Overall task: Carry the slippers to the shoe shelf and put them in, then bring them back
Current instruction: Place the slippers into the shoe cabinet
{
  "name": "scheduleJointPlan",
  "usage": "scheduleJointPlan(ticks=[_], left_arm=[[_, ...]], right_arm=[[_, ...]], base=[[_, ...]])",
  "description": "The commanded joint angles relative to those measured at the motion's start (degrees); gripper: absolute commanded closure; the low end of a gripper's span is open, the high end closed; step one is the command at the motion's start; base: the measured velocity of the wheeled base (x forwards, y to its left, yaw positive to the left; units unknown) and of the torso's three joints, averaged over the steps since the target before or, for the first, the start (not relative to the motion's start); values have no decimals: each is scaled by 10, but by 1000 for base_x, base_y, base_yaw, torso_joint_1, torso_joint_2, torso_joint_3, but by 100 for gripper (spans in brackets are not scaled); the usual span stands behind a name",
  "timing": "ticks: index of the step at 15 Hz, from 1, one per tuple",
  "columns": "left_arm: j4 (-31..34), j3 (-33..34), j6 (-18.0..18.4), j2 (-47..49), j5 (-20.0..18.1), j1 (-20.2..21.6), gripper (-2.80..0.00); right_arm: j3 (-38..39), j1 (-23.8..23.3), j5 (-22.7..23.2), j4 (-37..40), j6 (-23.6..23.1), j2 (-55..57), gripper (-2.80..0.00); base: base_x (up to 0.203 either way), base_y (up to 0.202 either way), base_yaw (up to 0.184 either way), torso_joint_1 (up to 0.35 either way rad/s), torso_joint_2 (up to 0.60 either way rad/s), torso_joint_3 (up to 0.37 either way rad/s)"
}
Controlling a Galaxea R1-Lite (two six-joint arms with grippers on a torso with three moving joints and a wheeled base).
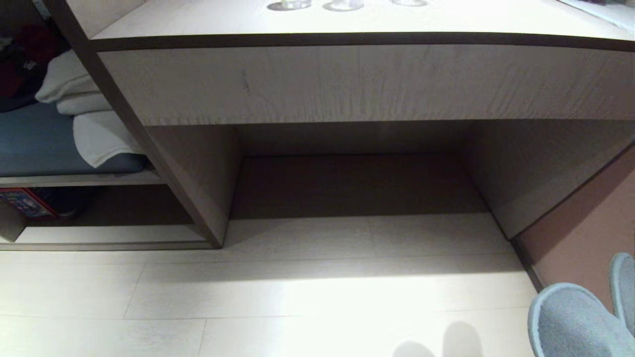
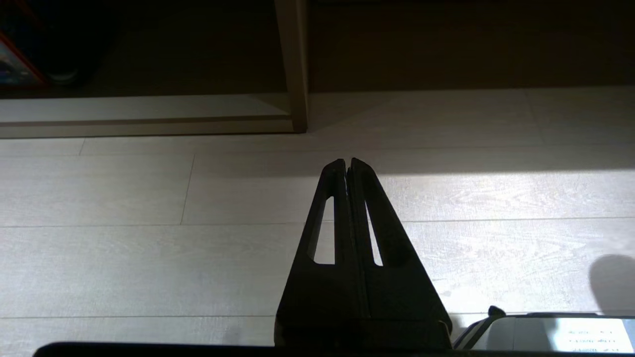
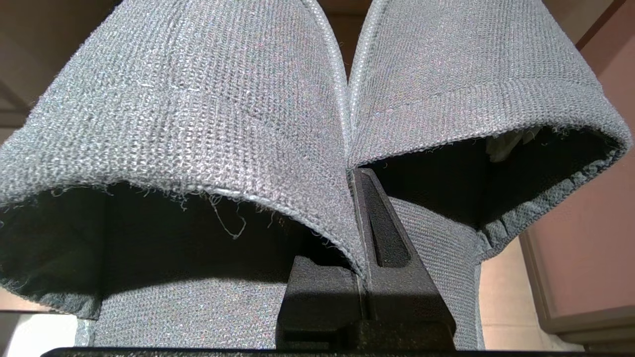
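The slippers point(image 3: 198, 124) are a pair of grey knit slip-ons with dark insides, and they fill the right wrist view side by side. My right gripper point(image 3: 358, 173) is shut on their touching inner edges; one finger point(image 3: 392, 238) lies in the open mouth of one slipper, the other is hidden under the fabric. In the head view the slippers point(image 1: 570, 322) hang at the lower right, above the floor. The shoe shelf point(image 1: 109, 234) is the low open compartment at the far left, under the blue cushion. My left gripper point(image 2: 347, 161) is shut and empty over the pale floor.
The desk alcove point(image 1: 357, 183) lies straight ahead, with its slanted side panel point(image 1: 198, 198) next to the shelf. A red and blue box point(image 1: 25, 203) sits inside the shelf. White towels point(image 1: 94, 134) lie on the bench cushion point(image 1: 39, 144). A brown wall point(image 1: 585, 233) closes the right side.
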Motion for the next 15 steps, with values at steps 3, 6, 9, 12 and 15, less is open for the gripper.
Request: scheduleJointPlan(ticks=[3,6,9,12,15], left_arm=[[-1,0,0,1,0,0,0],[0,0,0,1,0,0,0],[0,0,0,1,0,0,0],[0,0,0,1,0,0,0],[-1,0,0,1,0,0,0]], right_arm=[[0,0,0,0,0,1,0],[0,0,0,0,0,1,0],[0,0,0,0,0,1,0],[0,0,1,0,0,1,0],[0,0,0,0,0,1,0]], base=[[0,0,0,1,3,200],[0,0,0,5,4,204],[0,0,0,4,1,209],[0,0,0,0,3,202],[0,0,0,7,2,207]])
